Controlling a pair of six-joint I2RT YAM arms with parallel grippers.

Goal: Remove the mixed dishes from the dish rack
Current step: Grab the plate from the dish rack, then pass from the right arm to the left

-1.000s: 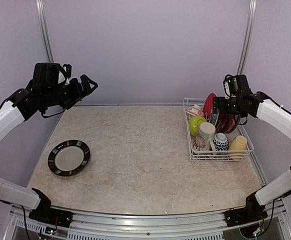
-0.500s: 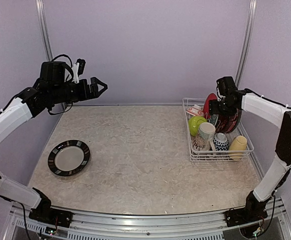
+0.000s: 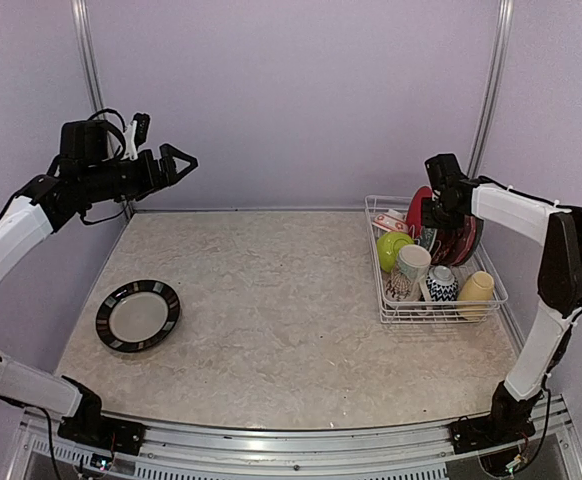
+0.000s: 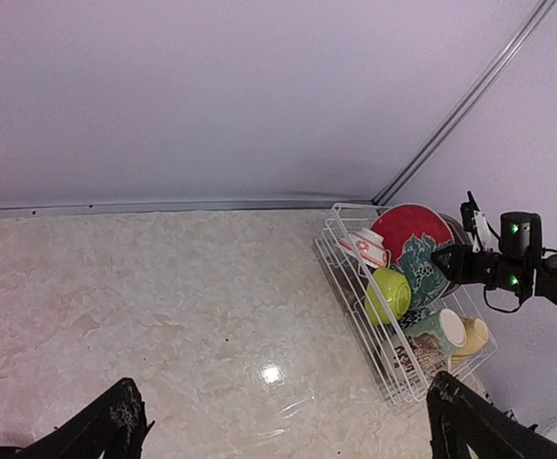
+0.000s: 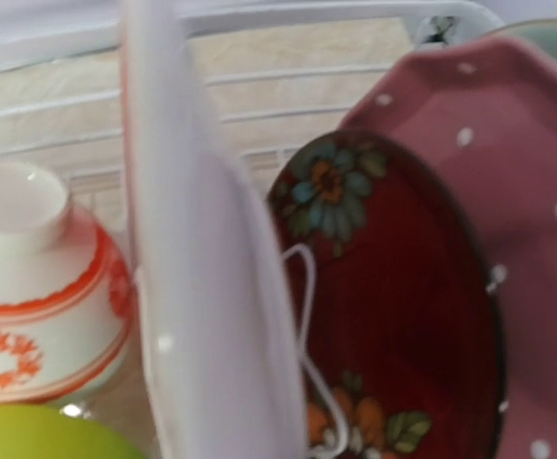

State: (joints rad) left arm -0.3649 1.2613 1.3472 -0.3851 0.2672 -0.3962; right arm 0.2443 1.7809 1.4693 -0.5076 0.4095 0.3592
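The white wire dish rack (image 3: 441, 318) stands at the right and holds the mixed dishes. Upright at its back are a red plate (image 3: 420, 205) and a teal plate (image 4: 418, 270). In front lie a lime-green bowl (image 3: 392, 248), a beige patterned mug (image 3: 408, 270), a blue patterned bowl (image 3: 441, 284) and a pale-yellow mug (image 3: 476, 292). My right gripper (image 3: 432, 217) reaches in among the upright plates. Its wrist view is filled by a white plate edge (image 5: 211, 287) beside a red floral plate (image 5: 384, 306), and its fingers do not show. My left gripper (image 3: 176, 160) hangs open high at the left, holding nothing.
A dark-rimmed plate (image 3: 138, 315) lies flat on the marble tabletop at the left. A white bowl with orange pattern (image 5: 30, 287) and a pink dotted plate (image 5: 508, 191) sit in the rack's back end. Purple walls close in behind and to both sides.
My right gripper has pushed further left and in among the upright plates. My left arm swung right and then back left, and its gripper stays open.
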